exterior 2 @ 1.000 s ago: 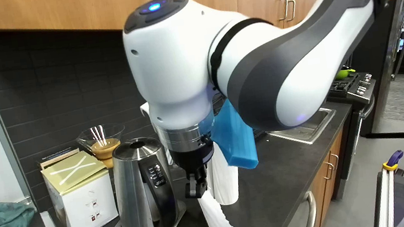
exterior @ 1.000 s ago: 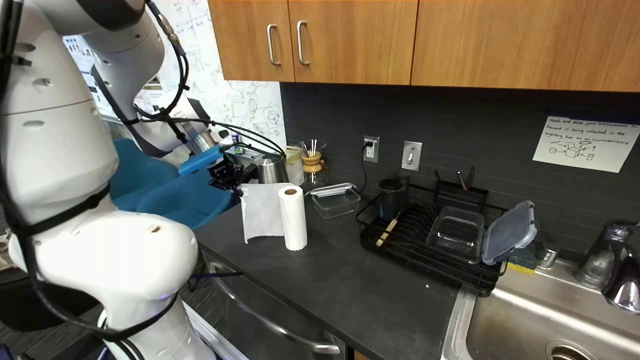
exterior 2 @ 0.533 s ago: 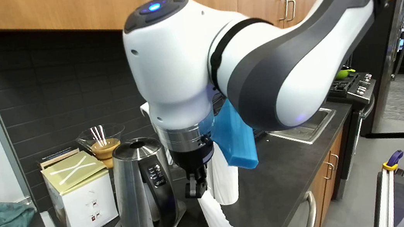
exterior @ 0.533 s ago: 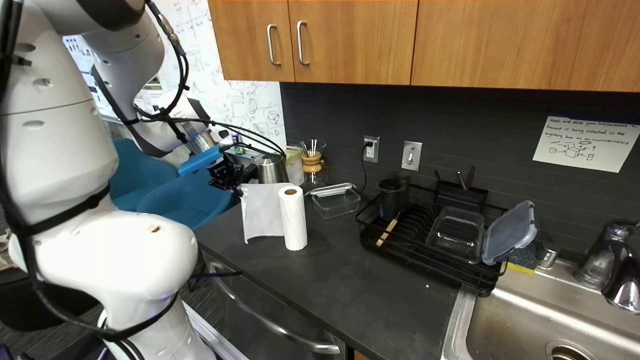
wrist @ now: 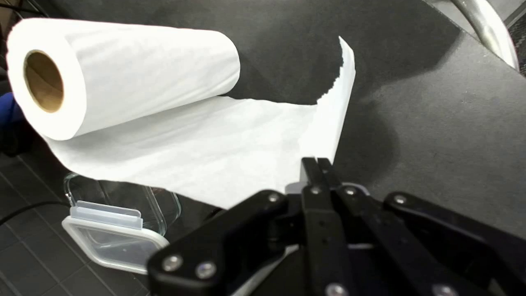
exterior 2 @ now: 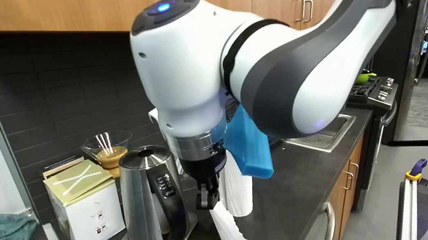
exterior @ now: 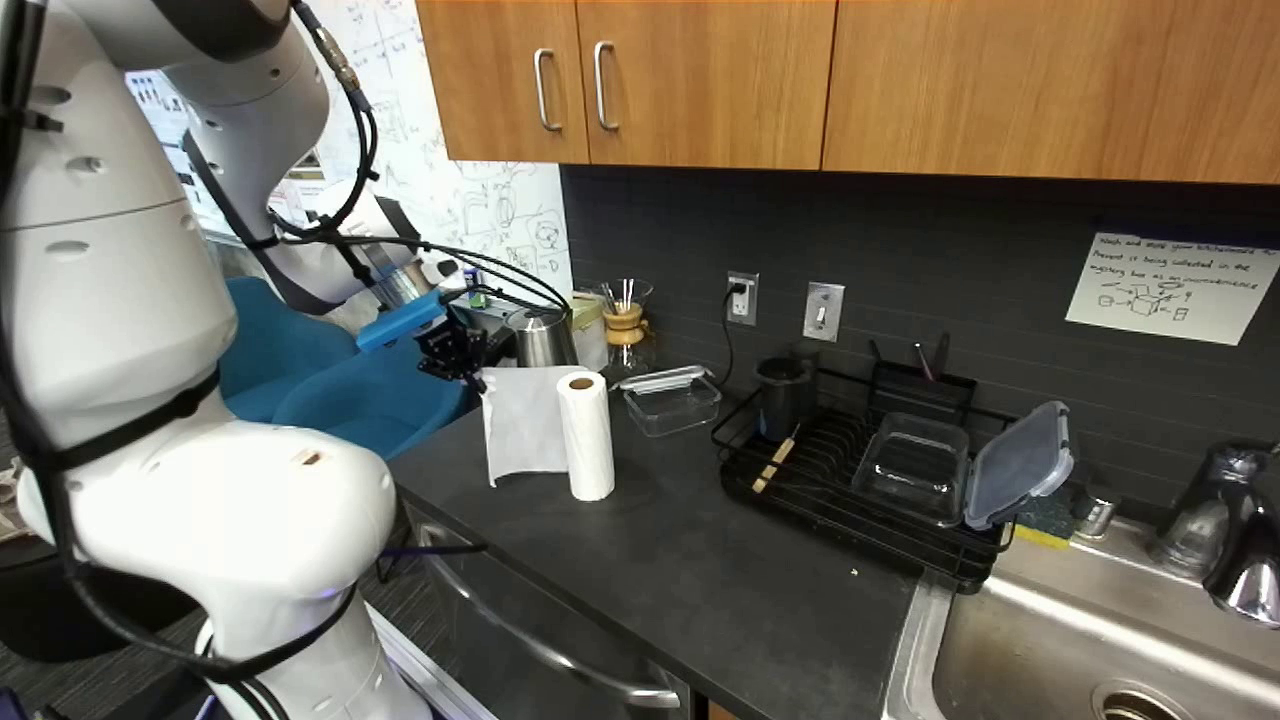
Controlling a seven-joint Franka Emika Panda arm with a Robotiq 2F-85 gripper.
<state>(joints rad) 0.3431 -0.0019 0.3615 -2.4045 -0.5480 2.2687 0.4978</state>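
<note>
A white paper towel roll (exterior: pixel 586 440) stands upright on the dark counter. It also shows in an exterior view (exterior 2: pixel 242 194) and lies across the upper left of the wrist view (wrist: pixel 152 61). A loose sheet (exterior: pixel 525 420) is pulled out from the roll, still joined to it; it also shows in the wrist view (wrist: pixel 246 139). My gripper (wrist: pixel 317 161) has its fingertips nearly together on the sheet's upper free corner, holding it above the counter. The sheet's free edge (exterior 2: pixel 230 231) hangs down below the gripper (exterior 2: pixel 207 203). The pinched corner is mostly hidden by the fingers.
A steel kettle (exterior 2: pixel 138 204) stands close beside the gripper, with a white box (exterior 2: pixel 91 221) behind it. A glass container (exterior: pixel 672 405) sits behind the roll. A black dish rack (exterior: pixel 850 530) and a sink (exterior: pixel 925 640) lie farther along. A drawer handle (exterior: pixel 550 655) juts from the front.
</note>
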